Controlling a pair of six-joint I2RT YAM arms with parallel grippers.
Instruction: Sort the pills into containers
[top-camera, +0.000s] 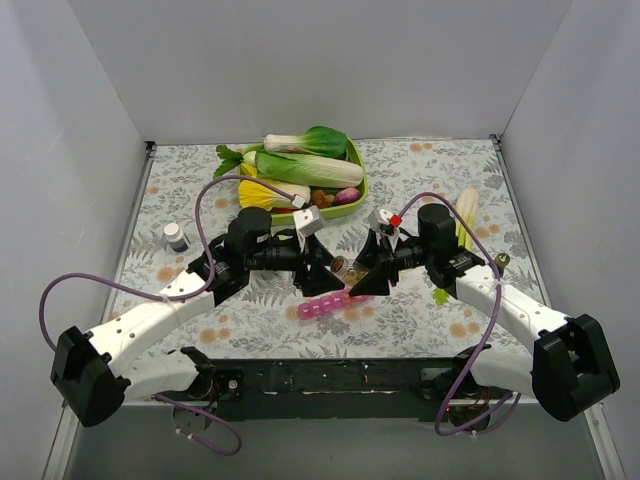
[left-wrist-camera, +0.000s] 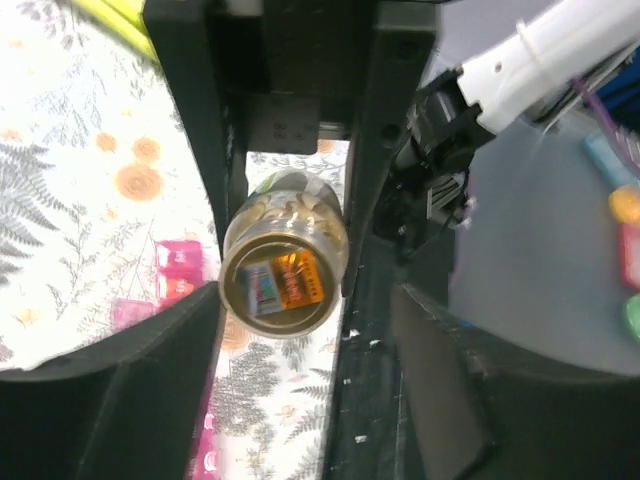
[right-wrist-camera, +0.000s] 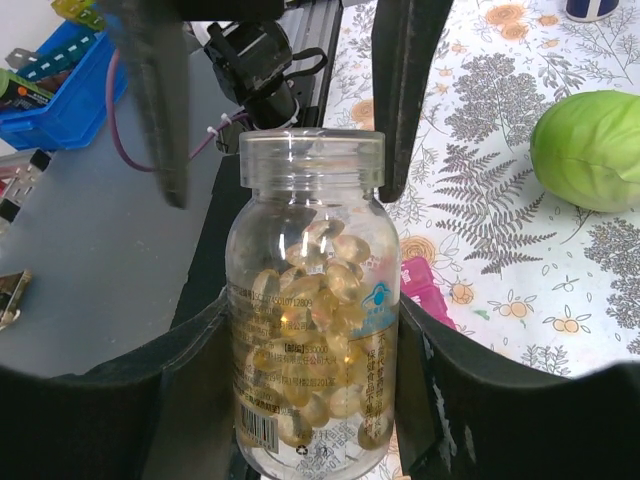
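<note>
A clear bottle (right-wrist-camera: 312, 300) full of amber capsule pills (right-wrist-camera: 320, 290) is gripped at its lower body by my right gripper (right-wrist-camera: 312, 335), which is shut on it. It is held above the table centre (top-camera: 341, 268). My left gripper (top-camera: 318, 268) is open, its fingers (right-wrist-camera: 165, 110) flanking the bottle's clear cap. In the left wrist view the bottle's round end (left-wrist-camera: 285, 270) faces the camera between the open left gripper (left-wrist-camera: 300, 300). The pink pill-organiser strip (top-camera: 328, 305) lies just below the grippers and also shows in the wrist views (left-wrist-camera: 180, 268) (right-wrist-camera: 425, 290).
A green tray (top-camera: 358, 185) of vegetables stands at the back centre. A small white jar (top-camera: 175, 236) stands at the left. A corn cob (top-camera: 467, 215) lies at the right. A round green vegetable (right-wrist-camera: 590, 150) lies nearby. White walls surround the table.
</note>
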